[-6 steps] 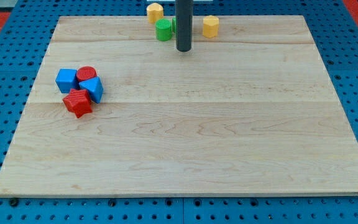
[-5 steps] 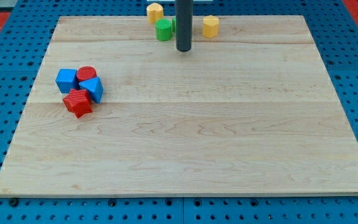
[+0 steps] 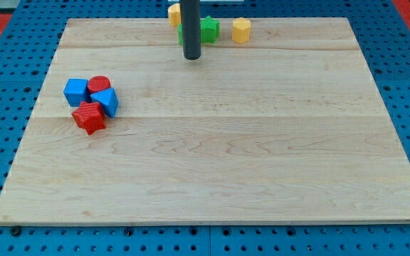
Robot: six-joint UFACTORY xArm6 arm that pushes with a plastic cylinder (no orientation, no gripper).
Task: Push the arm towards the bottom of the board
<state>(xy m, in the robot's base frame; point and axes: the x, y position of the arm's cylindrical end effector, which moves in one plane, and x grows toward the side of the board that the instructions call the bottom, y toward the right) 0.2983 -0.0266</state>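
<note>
No jaws here: my tip (image 3: 191, 57) sits on the worktop (image 3: 262, 142), at six o'clock of the green blocks (image 3: 209, 28).

My tip (image 3: 191, 56) has bare board (image 3: 262, 156) below it; a red-and-blue block cluster (image 3: 91, 100) sits well left

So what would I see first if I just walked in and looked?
The dark rod coming down at the view's top, my tip on the wooden board just below the green blocks. Then the red and blue cluster at the view's left, packed tight. Yellow blocks sit along the top edge.
</note>
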